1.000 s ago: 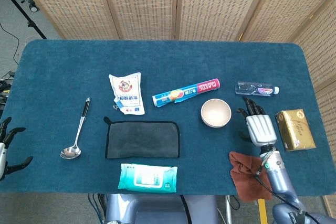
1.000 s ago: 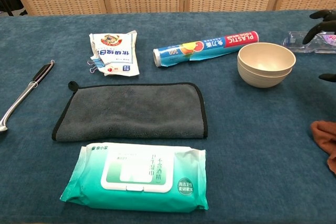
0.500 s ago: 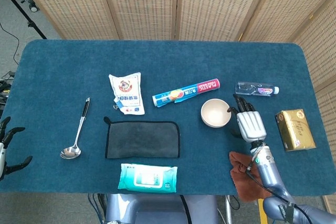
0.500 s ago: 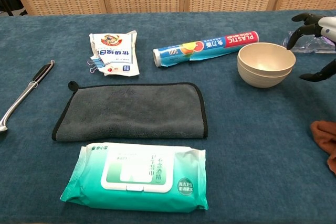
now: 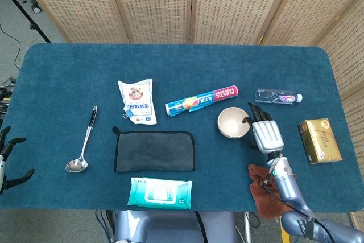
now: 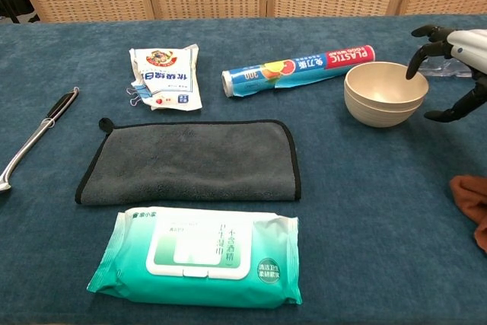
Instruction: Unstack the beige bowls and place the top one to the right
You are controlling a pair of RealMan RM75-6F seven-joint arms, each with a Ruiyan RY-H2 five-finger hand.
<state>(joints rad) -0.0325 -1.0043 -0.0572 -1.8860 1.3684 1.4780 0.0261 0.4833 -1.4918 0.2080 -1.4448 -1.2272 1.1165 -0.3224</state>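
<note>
Bowls: judged light, rigid, smooth; nested snugly.
Right hand: fingers spread, nothing held, rim just beside it.
Hold: top rim advised.

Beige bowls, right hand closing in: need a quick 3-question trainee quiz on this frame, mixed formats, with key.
1. True or false: the right hand already holds the top one of the beige bowls clear of the lower one.
2. Multiple choice: what lies just behind the bowls? A) plastic wrap roll B) ladle C) wet wipes pack
3. Fill in: the grey cloth lies between the wipes pack and the ____ bag.

Key
1. False: the bowls sit nested on the table; the fingers are spread at the rim.
2. A
3. White
</note>
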